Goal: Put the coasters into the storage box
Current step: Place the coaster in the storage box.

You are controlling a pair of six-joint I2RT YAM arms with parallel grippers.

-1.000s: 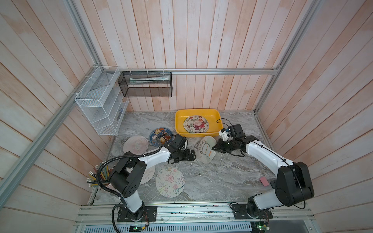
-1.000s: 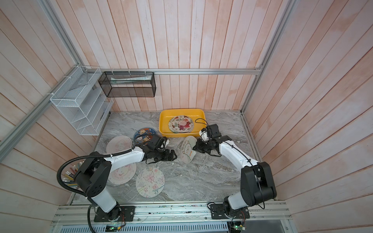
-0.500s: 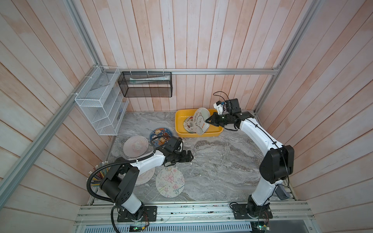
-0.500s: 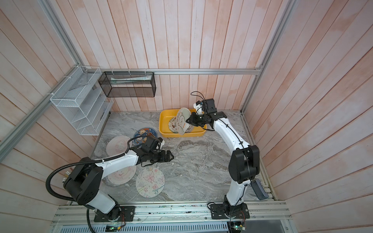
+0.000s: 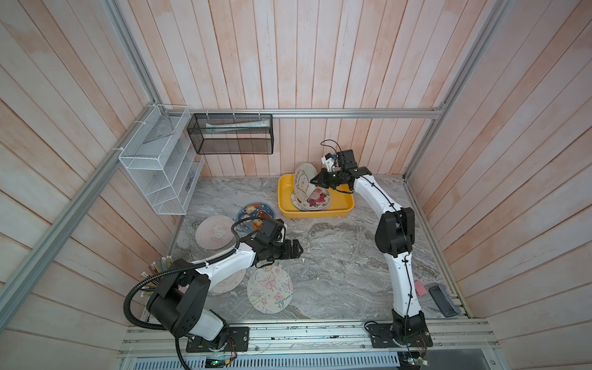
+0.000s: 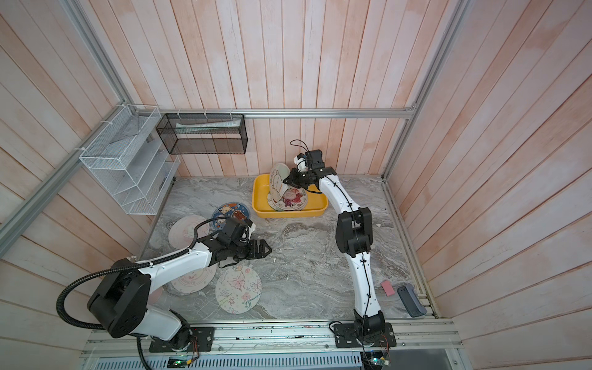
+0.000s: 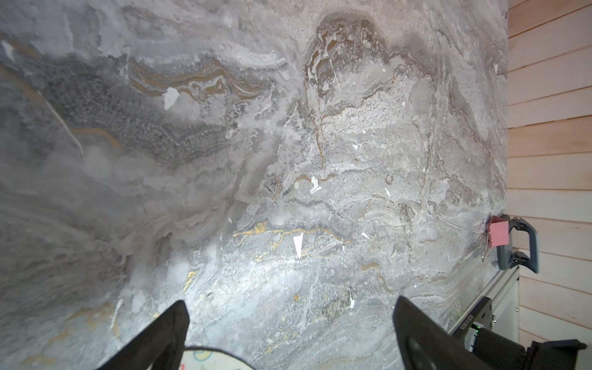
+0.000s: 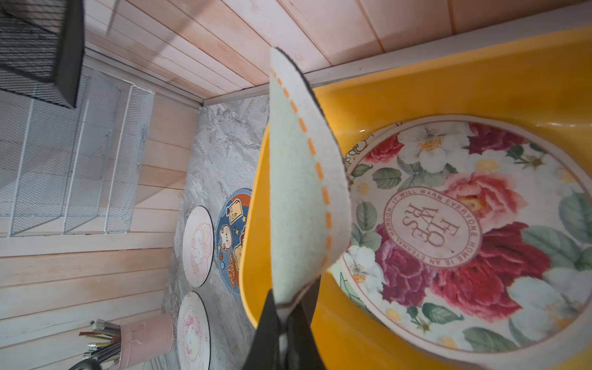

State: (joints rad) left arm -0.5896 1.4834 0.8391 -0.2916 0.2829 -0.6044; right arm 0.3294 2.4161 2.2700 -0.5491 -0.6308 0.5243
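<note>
1. Spanning the cell floor, the single grey marble-patterned counter (image 5: 336, 266) is now bare at its middle, where a second ago the right hand carried a disc just beside the left hand.
2. One white wire rack (image 5: 160, 176) and one black mesh basket (image 5: 230, 133) hang on the walls, unchanged.
3. One shallow yellow plastic rectangular storage box (image 5: 348, 205) sits against the back wall, unmoved.
4. The thin round cream cartoon-animal coaster (image 5: 303, 182) has travelled from mid-counter to the box's left end. It stands nearly on edge and bent, with its lower part inside the walls. I cannot tell whether it touches the discs below.
5. Seven coasters show. One is held.
   - Two lie in the box: the rose-printed coaster (image 5: 315, 202) on top of a cream one whose rim peeks out (image 8: 356, 150).
   - Four lie flat on the counter as before: a dark blue cartoon coaster (image 5: 254, 213), a pale pink coaster (image 5: 213, 232), a butterfly-printed coaster (image 5: 270, 290) and a cream coaster (image 5: 229, 282) half under the left arm.
6. There are two hands.
   - The right hand (image 8: 283, 307) is clenched on the held disc's rim.
   - The left hand (image 5: 298, 250) is released, with fingers spread, over bare counter roughly where it was before.
7. One small pink block (image 5: 420, 288) lies by the right wall.
</note>
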